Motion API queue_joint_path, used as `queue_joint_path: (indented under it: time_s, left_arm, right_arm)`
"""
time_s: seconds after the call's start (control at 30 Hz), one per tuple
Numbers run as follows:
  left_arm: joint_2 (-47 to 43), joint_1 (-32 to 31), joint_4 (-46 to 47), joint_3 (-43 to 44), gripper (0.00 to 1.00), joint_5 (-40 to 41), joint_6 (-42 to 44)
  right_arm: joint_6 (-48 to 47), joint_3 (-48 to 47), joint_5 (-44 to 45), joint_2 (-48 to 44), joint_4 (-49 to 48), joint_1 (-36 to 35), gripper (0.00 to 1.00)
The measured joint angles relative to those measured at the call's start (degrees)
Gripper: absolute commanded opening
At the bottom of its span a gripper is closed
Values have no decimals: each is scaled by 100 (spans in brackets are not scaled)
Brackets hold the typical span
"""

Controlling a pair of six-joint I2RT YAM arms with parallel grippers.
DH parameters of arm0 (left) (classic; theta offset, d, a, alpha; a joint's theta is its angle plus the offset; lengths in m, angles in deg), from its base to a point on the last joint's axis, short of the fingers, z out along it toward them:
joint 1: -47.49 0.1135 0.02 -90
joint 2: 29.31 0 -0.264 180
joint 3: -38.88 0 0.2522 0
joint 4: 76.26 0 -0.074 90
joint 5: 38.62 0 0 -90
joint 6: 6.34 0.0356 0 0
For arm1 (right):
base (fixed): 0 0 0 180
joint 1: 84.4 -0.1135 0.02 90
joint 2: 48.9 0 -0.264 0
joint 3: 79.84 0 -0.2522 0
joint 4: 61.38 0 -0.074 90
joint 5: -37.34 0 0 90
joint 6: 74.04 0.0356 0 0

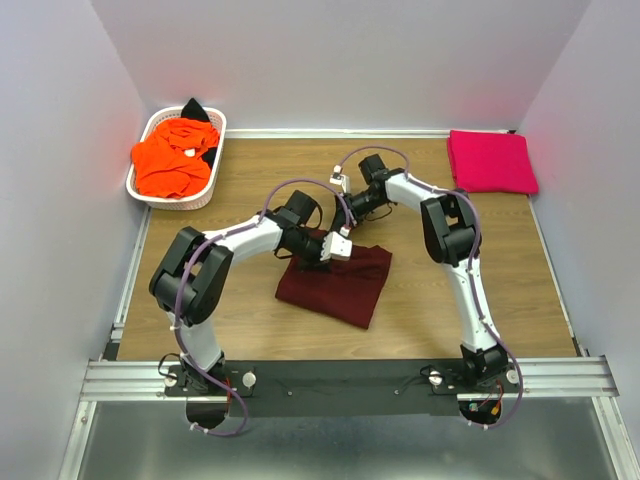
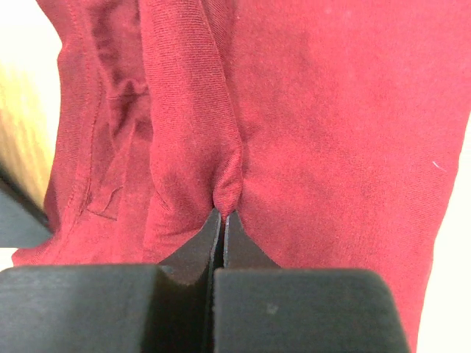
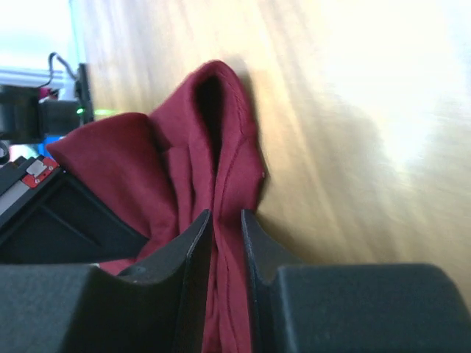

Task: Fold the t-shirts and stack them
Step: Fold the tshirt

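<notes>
A dark maroon t-shirt (image 1: 335, 288) lies partly folded on the wooden table's middle. My left gripper (image 1: 322, 260) is near the middle of its back part and shut on a pinched fold of it (image 2: 223, 213); the maroon cloth (image 2: 316, 132) fills the left wrist view. My right gripper (image 1: 349, 227) is just behind it and shut on a bunched edge of the same shirt (image 3: 227, 215). A folded bright pink t-shirt (image 1: 491, 161) lies at the back right. An orange t-shirt (image 1: 170, 160) and a black one (image 1: 197, 108) are in the basket.
A white lattice basket (image 1: 216, 172) stands at the back left corner. White walls close the table on three sides. The left arm's dark body (image 3: 51, 220) shows close beside the right gripper. A metal rail (image 1: 340, 378) runs along the near edge.
</notes>
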Motion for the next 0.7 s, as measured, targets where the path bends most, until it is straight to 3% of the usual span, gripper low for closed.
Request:
queue_joint_path:
  time_s: [0.33,0.7]
  left_arm:
    - [-649,-348,-59,-291,0,-140,-544]
    - [-710,-341,-98,122,0,2,-584]
  right_arm:
    - [-155,535,-643,-24,-22,-562,27]
    - [-446,1078,-876,-219,-175,-629,25]
